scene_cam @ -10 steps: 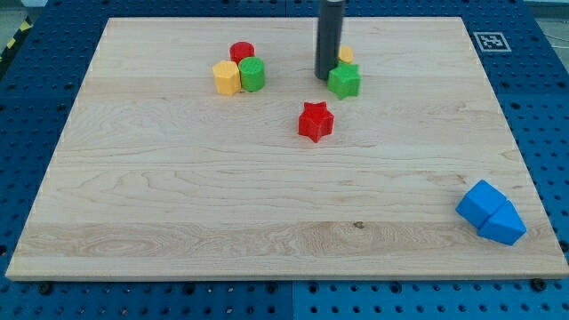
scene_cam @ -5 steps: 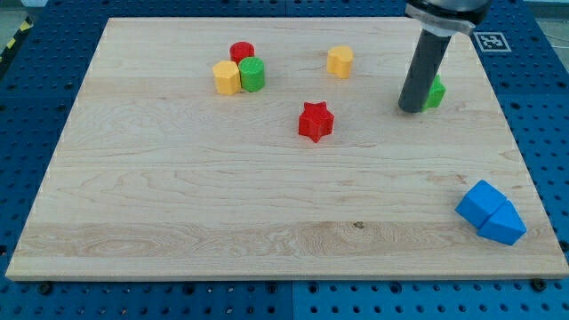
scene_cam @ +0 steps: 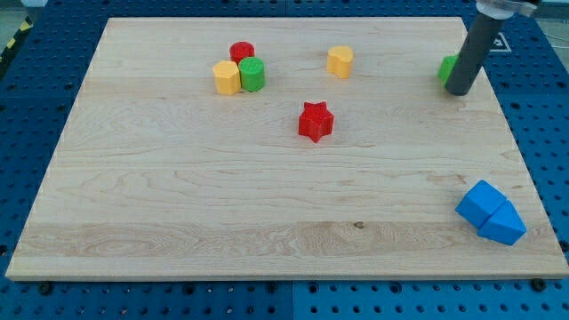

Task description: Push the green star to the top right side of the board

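Note:
The green star (scene_cam: 447, 68) lies near the board's right edge toward the view's top, mostly hidden behind my rod. My tip (scene_cam: 458, 91) rests on the board just right of and below the star, touching it or nearly so. The rod rises up out of the view's top right.
A red star (scene_cam: 315, 121) lies mid-board. A yellow block (scene_cam: 340, 61) sits above it. A cluster of a yellow block (scene_cam: 227, 77), a green cylinder (scene_cam: 252, 75) and a red cylinder (scene_cam: 242, 52) is at upper left. Two blue blocks (scene_cam: 491, 213) lie at lower right.
My tip has swept from mid-top of the board to the right and then up, pushing the green star with it toward the right edge. The other blocks have not moved.

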`<move>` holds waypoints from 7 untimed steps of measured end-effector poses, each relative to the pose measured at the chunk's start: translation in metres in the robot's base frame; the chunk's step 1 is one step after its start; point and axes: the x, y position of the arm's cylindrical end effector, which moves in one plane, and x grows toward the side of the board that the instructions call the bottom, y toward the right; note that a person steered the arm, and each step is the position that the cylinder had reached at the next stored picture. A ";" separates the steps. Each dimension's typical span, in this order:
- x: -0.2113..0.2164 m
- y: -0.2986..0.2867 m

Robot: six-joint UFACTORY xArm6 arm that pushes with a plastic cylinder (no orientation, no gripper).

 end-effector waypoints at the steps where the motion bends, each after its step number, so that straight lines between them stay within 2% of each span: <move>1: -0.016 0.011; 2: -0.026 0.025; 5: -0.049 0.009; 7: -0.070 0.022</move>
